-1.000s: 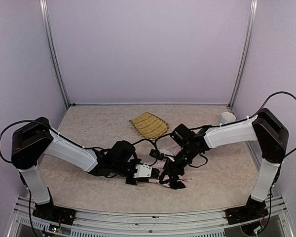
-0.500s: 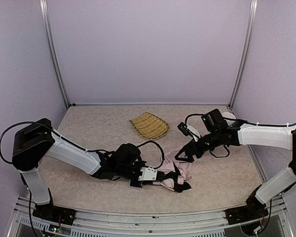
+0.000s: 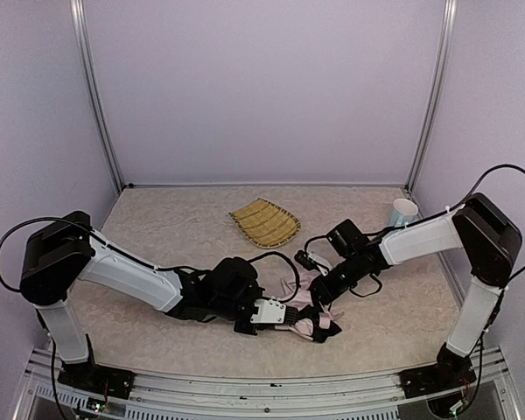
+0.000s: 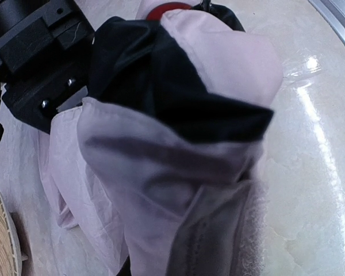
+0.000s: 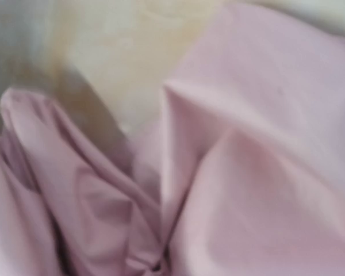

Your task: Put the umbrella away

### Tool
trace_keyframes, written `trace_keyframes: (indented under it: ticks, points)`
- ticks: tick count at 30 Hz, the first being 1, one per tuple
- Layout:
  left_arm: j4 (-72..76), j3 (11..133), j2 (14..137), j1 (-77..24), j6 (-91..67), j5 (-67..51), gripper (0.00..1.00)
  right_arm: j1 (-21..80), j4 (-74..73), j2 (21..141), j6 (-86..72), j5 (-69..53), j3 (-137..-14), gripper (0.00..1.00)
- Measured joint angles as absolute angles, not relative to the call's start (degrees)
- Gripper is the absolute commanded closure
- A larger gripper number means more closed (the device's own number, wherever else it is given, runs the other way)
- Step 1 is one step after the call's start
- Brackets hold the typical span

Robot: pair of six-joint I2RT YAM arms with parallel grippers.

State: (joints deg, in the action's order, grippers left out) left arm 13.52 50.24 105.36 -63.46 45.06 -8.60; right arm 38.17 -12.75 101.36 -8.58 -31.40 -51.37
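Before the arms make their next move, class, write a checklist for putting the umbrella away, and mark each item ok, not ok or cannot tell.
1. Umbrella on the table, between both grippers: ok.
2. Umbrella folded neatly: not ok; it lies bunched, with the black underside showing.
3. Left gripper holding the umbrella: cannot tell; fabric fills its wrist view.
4. Right gripper holding the umbrella: cannot tell; its fingers are out of sight.
5. Tray apart from umbrella and arms: ok.
6. Cup upright: ok.
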Motion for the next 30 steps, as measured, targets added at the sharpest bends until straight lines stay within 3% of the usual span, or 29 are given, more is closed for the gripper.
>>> trace_keyframes:
  ticks: [7,14,18,30]
  points:
    - [1.8,56.9,105.4,-64.3,43.2,-5.8,1.0,40.0,-11.7,107.0,-11.2,-35.2,-56.5,0.99]
    - [-14.5,68.9,109.8,-62.7,37.3,-9.7,1.0,39.8,-10.7,107.9,-12.3,-36.8,-57.7,0.52]
    - [-16.6,71.4,112.0,-61.2,34.7,-13.3,1.0,37.4,-11.1,105.4,-11.9,-35.3,-57.1,0.42]
    - [-16.9,78.2,120.3,-56.9,31.9,-27.0,1.0,34.7,-16.7,83.2,-3.5,-18.8,-54.7,0.38]
